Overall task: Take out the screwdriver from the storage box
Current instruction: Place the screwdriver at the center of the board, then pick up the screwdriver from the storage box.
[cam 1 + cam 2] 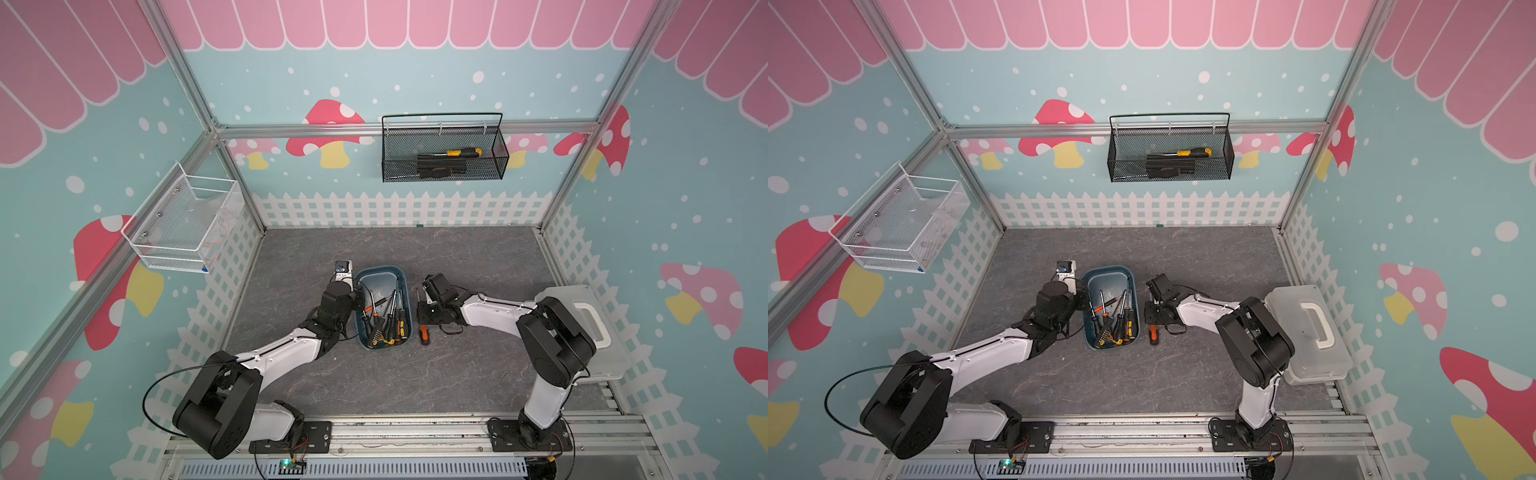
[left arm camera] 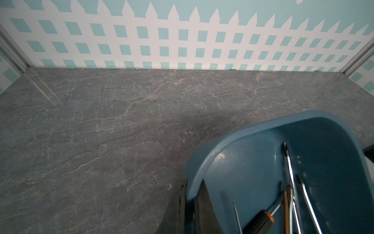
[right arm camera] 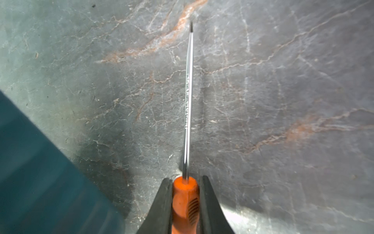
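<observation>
**Top views.** In both top views the storage box (image 1: pixel 376 286) (image 1: pixel 1108 277) stands on the grey surface (image 1: pixel 457 257) between the two arms. It is a shallow teal-blue tub with rounded corners and no lid. Inside lies a heap of other screwdrivers (image 1: pixel 388 320) with black handles trimmed in orange or yellow, shafts pointing toward the back wall. The screwdriver (image 1: pixel 423 335) (image 1: pixel 1154 335) is outside the box, just beside its right wall and roughly parallel to it. Its handle is orange with a black grip. The right gripper (image 1: pixel 424 319) (image 1: pixel 1153 318) sits over the front of that handle. The left gripper (image 1: pixel 360 300) (image 1: pixel 1084 299) is at the box's left wall.

**Left wrist view.** The storage box (image 2: pixel 253 162) shows a rounded end and a glossy floor, with several bright shafts lying in it. The left gripper (image 2: pixel 192 206) has dark jaws on either side of the box wall, pressed together on it.

**Right wrist view.** The right gripper (image 3: pixel 186 180) has its jaws pinching the orange handle at the collar. The screwdriver (image 3: pixel 187 101) has a slim chrome shaft with fine print and a dark tip. It lies along the veined surface (image 3: pixel 283 81); whether it rests on it cannot be told. The teal wall of the storage box (image 3: pixel 40 172) is near the shaft but apart from it.
</observation>
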